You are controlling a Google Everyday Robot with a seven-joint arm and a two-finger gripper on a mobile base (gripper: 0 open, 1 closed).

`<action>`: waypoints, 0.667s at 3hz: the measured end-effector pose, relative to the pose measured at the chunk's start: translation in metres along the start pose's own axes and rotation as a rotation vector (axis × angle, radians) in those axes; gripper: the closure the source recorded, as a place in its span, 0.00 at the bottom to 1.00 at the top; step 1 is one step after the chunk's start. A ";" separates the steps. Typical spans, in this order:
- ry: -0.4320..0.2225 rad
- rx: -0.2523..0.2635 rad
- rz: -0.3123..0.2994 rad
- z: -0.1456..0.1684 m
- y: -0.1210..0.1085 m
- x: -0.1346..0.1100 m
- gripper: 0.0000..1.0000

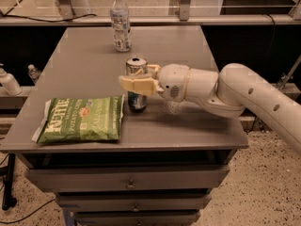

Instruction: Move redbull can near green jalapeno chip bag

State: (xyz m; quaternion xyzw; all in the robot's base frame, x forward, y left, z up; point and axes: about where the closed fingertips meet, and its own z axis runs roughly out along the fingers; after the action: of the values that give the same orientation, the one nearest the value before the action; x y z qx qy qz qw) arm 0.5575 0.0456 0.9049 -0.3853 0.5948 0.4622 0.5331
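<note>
The redbull can is a slim silver can with a blue lower panel and a pull-tab top. It stands upright on the grey table, just right of the green jalapeno chip bag, which lies flat near the front left edge. My gripper reaches in from the right on a white arm and is opening on the can around its upper half. The can's base is at or just above the table top; I cannot tell which.
A clear plastic bottle with a white cap stands at the back of the table. The table's front edge runs just below the bag, with drawers underneath. A white bottle sits on a low shelf at the far left.
</note>
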 end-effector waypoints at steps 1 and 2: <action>-0.006 -0.006 0.001 0.001 0.006 0.003 0.59; -0.015 -0.015 -0.002 0.002 0.010 0.004 0.35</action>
State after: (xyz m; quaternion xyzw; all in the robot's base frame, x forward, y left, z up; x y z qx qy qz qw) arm 0.5478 0.0504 0.9024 -0.3863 0.5868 0.4690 0.5352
